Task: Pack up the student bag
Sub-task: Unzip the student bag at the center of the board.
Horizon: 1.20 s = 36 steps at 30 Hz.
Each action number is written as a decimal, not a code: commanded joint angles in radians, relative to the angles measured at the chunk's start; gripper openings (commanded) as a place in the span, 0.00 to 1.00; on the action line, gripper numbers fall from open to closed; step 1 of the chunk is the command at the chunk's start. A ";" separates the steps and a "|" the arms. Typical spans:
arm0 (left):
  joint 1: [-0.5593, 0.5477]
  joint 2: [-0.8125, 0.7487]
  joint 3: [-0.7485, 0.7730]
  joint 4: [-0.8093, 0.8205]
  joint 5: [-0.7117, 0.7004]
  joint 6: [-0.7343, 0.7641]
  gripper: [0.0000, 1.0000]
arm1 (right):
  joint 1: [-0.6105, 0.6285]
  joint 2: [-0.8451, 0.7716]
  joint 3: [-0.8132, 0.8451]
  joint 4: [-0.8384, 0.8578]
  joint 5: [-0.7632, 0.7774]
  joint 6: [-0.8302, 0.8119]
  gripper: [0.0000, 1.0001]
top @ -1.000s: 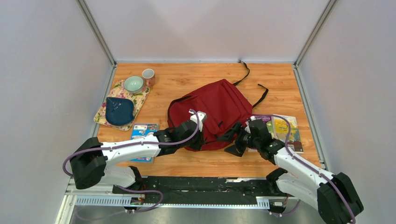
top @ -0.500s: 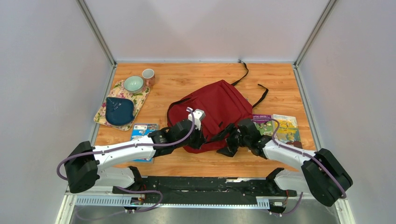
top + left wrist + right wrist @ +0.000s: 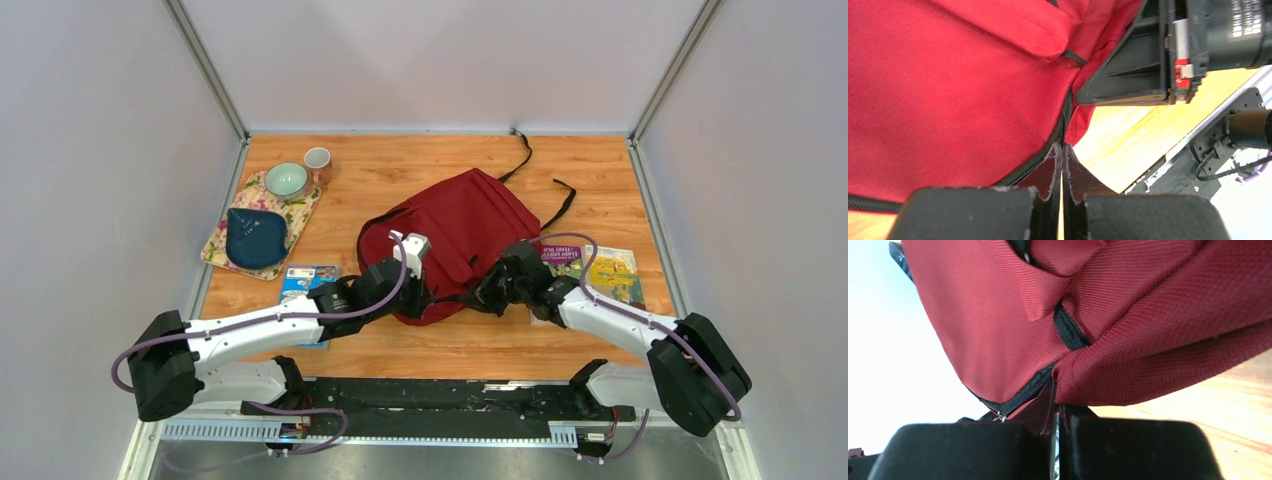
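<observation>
One large dark red fabric backpack (image 3: 455,235) with black straps lies flat near the middle of a wooden desk (image 3: 420,165), its zipped near edge facing two robot arms. It is soft, floppy cloth and looks light and mostly empty. It would likely sag and fold when lifted, so the firmest places to hold are the stitched black zipper seam and the strap webbing, not the loose panels.

The left arm's fingers (image 3: 1050,170) are pressed together, with the black seam of that near edge running in between their tips. The right arm's fingers (image 3: 1045,405) are likewise pinched tight on a fold of red cloth beside the zipper, and the cloth puckers toward them. The two grips sit near each other.

Colourful picture books (image 3: 600,272) lie just right of the bag. To its left is a blue booklet (image 3: 305,278), then a floral placemat (image 3: 300,208) carrying a dark blue pouch (image 3: 255,238) and a pale green bowl (image 3: 286,180). A white mug (image 3: 318,160) stands beside the mat.
</observation>
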 commanded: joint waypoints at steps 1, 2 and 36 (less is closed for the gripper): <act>-0.007 -0.080 -0.016 -0.050 -0.129 0.021 0.00 | 0.000 -0.067 0.124 -0.076 0.106 -0.218 0.00; -0.007 -0.087 -0.019 -0.066 -0.173 0.022 0.00 | 0.000 -0.071 0.144 -0.119 0.127 -0.254 0.00; -0.032 -0.135 -0.148 0.036 -0.085 -0.038 0.00 | -0.264 0.238 0.542 -0.375 0.017 -0.933 0.00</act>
